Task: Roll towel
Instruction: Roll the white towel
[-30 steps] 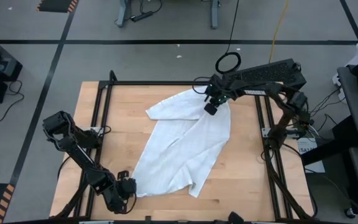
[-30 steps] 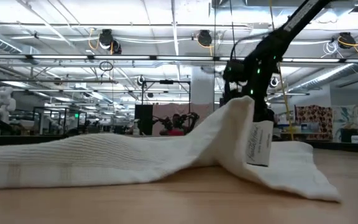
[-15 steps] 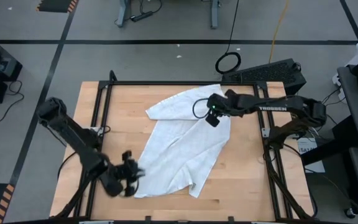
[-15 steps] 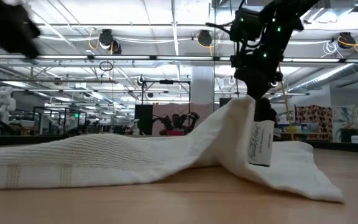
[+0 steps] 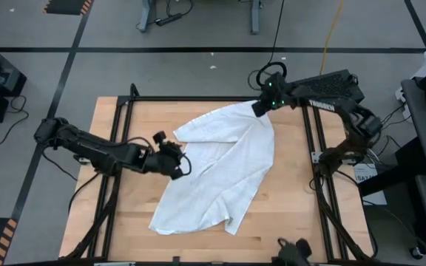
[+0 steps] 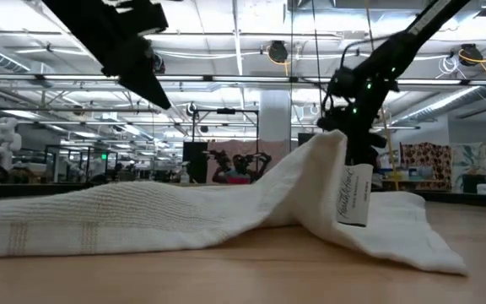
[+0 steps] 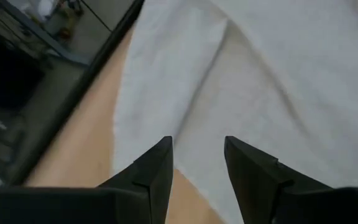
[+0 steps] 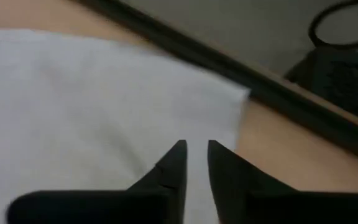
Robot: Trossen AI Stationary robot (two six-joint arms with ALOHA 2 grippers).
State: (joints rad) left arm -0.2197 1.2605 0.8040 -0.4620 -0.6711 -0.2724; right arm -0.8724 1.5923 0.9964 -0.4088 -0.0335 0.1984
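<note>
The white towel lies spread on the wooden table, slanting from the far right to the near left. Its near part is humped in a fold, and a label tag hangs from that fold. My left gripper hovers open over the towel's left edge at mid-table. Its fingertips stand above the cloth. My right gripper is over the towel's far right corner. It is open by a narrow gap, with nothing between the fingers.
Black frame rails run along the table's left side and right side. Bare wood lies left of the towel. A cable loop lies on the floor beyond the far edge. A small dark device sits at the near edge.
My left gripper has risen from the towel's near left corner and swung far and rightward, ending over the towel's left edge. My right gripper rose a little and shifted farther back, over the far right corner. The towel lies about as before.
</note>
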